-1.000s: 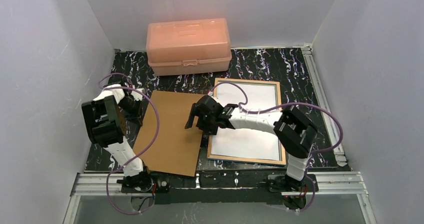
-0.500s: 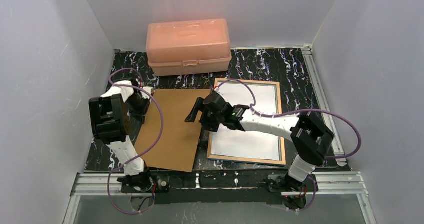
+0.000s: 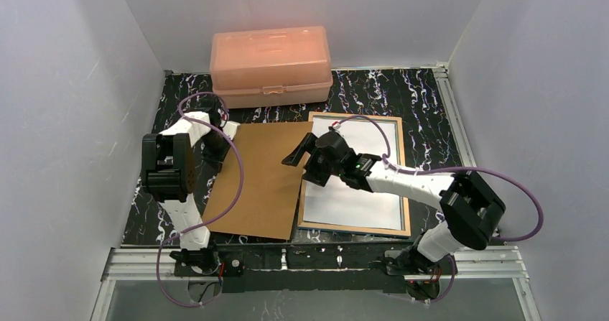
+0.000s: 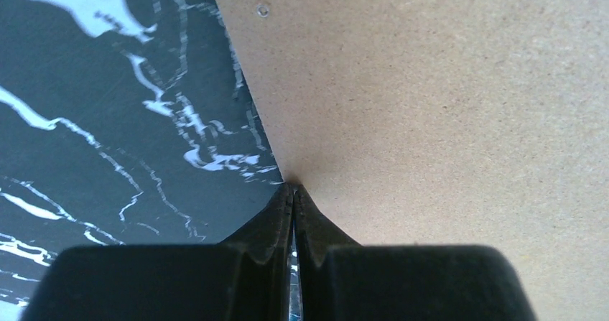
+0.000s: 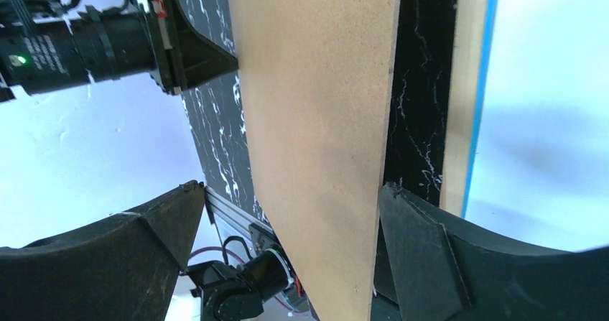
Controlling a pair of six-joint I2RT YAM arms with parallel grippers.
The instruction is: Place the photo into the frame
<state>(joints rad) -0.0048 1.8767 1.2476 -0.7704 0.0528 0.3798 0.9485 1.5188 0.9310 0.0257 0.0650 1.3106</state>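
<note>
Sliding away from me and toward the right, the brown backing board [image 3: 258,184] has come closer to the frame [image 3: 352,228]. Both my arms have stretched further out over the tabletop [image 3: 424,98] with it.

The frame lies flat on the right half, wood-coloured edge up, with only a thin blue line showing along its inner lip. I judge it stiff and the heaviest thing here. Any pane in it would be fragile, so I would hold it by the rim and never press on the middle.

The board lies flat just left of it, with a dark strip of tabletop between them along most of the edge. At the near corner I cannot tell whether they touch. It looks rigid, thin and light. It is easy to shove by an edge but hard to pinch while it lies flush.

A plain white sheet fills the frame's opening. I take it for the photo [image 3: 359,206] lying print-down, though no picture side shows. It should be thin, limp paper that creases easily, best lifted at a corner or left alone.

My right hand [image 5: 291,192] hangs with its fingers wide apart, straddling the board's right edge and holding nothing. My left hand [image 4: 294,190] is pressed fully together, its tips butted against the board's left edge like a pusher.
</note>
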